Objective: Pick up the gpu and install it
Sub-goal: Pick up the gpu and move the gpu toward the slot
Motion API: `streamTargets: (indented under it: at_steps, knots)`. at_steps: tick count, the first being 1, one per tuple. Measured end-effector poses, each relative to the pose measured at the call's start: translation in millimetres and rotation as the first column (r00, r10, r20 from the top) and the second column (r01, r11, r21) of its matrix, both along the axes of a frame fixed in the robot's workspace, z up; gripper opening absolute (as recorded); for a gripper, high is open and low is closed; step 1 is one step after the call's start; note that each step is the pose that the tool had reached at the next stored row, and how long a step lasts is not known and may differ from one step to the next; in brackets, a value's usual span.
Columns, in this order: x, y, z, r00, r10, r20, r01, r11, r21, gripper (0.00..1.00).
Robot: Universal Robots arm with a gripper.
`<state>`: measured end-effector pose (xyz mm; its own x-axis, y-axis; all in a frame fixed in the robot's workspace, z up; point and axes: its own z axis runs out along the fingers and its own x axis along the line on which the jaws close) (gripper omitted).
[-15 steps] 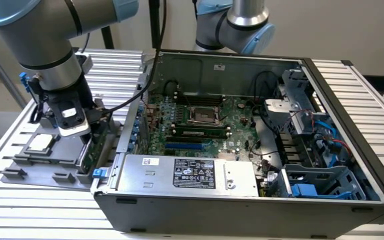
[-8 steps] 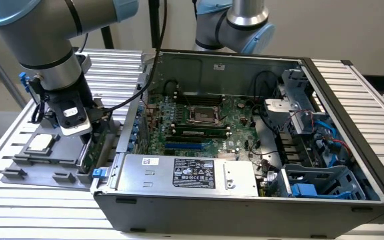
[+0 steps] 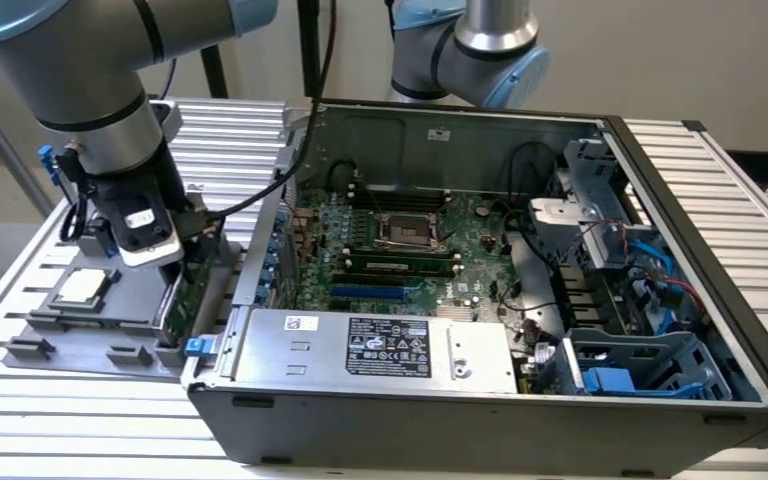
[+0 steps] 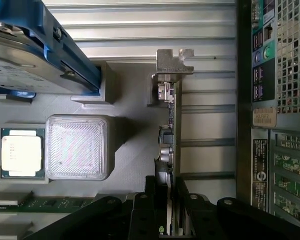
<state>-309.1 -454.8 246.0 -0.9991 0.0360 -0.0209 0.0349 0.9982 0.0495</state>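
From my remote station I see the gripper (image 3: 175, 272) down over the gray parts tray (image 3: 37, 350), which lies on the exterior view's left, just beside the open computer case (image 3: 491, 420). The gpu (image 3: 173, 303) stands on edge in the tray's slot, at the side nearest the case wall.

On the wrist camera the gripper (image 4: 167, 200) straddles the gpu (image 4: 168, 125). The two black fingers (image 4: 149, 205) are drawn in narrow, one against each face of the thin card, closed on it. The card runs edge-on away from the fingers to its silver end bracket (image 4: 173, 62).

A square CPU chip (image 3: 81, 288) lies flat in its pocket farther left on the tray, well apart from the card. A hard drive in a blue frame (image 4: 25, 55) sits beyond it. Inside the case, the green motherboard (image 3: 398, 250) lies exposed, far of the labelled power supply (image 3: 371, 345).
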Motion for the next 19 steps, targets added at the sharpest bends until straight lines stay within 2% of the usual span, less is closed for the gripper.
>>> streamTargets:
  at_steps: [4,13,19]
  knots:
    - [0.3,0.0,12.5,1.0000,0.000,-0.0021,0.000,1.0000,0.0000,0.27]
    - [1.2,0.0,53.5,1.0000,0.000,-0.0085,0.000,1.0000,-0.0001,0.27]
    - [3.7,0.0,80.7,1.0000,0.000,-0.0096,0.000,1.0000,0.0001,0.27]
